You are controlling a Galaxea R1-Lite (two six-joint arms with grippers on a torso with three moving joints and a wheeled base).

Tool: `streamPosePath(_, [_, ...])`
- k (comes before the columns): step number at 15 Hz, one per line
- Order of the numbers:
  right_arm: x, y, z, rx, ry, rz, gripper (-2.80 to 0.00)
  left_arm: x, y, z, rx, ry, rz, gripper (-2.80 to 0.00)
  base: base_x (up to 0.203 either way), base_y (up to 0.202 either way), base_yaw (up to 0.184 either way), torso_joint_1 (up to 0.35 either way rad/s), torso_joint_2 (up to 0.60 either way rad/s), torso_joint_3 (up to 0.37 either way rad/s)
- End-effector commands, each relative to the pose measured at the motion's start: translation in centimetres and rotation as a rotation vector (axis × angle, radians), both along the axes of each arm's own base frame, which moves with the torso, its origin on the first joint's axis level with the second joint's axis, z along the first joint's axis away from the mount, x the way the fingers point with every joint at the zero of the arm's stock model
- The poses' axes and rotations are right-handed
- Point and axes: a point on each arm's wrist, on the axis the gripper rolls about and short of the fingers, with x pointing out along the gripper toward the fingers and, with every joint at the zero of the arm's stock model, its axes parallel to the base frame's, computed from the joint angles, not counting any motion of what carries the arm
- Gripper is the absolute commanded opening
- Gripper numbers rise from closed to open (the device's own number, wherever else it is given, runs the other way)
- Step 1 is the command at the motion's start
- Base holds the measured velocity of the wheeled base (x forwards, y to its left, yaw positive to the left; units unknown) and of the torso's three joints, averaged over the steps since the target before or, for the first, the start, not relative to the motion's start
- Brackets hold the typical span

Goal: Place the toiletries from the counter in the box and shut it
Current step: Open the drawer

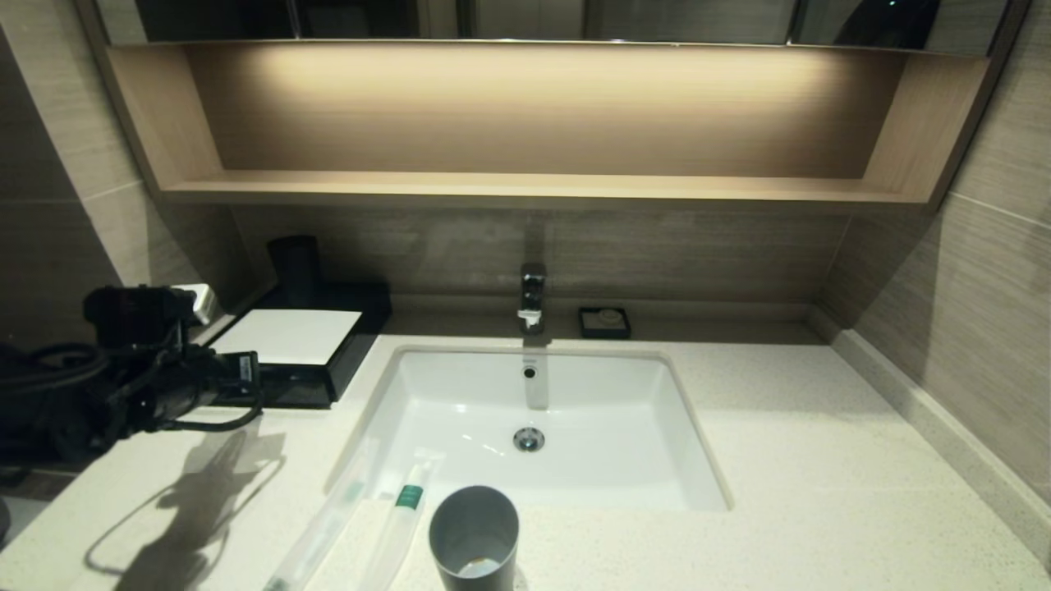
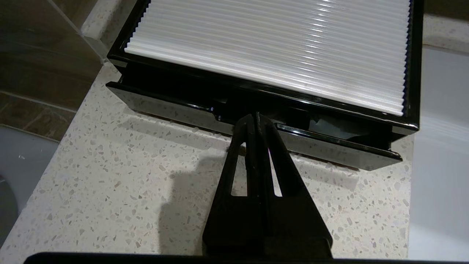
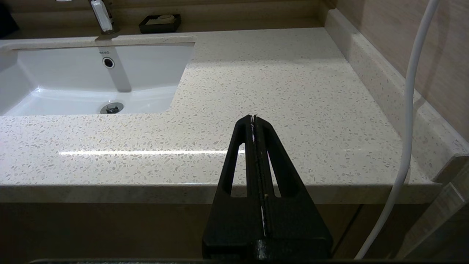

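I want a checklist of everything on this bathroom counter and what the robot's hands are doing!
Surface: cream speckled counter with a white sunken sink.
Job's things: two wrapped toiletries, one plain, one with a green band, lie at the sink's near left corner. Black box at back left, its drawer slightly pulled out.
Clutter: grey cup, black soap dish, dark cylinder behind the box.
Grippers: left gripper shut, tips at the drawer's front edge; right gripper shut, parked off the counter's front edge.
Cables: black cables on the left arm; white cable beside the right.
Surroundings: faucet, lit wooden shelf, tiled walls.
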Motion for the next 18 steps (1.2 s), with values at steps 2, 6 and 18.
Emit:
streamPosePath(2, [0.0,0.0,0.0,0.000,0.001,-0.001,-2.80,0.5,0.3,-0.7,-0.002,0.014,0.006,-2.80,0.000,0.000,0.000,0.000,0.00,0.000])
streamPosePath(6, [0.0,0.0,0.0,0.000,-0.001,0.000,-2.80,0.7,0.3,-1.5,-0.003,0.029,0.000,-2.80,0.000,0.000,0.000,0.000,0.00,0.000])
streamPosePath(18, [0.0,0.0,0.0,0.000,0.000,0.000,-2.80,1.6,0.3,-3.1,-0.001,-0.034,-0.015,-2.80,0.000,0.000,0.000,0.000,0.00,0.000])
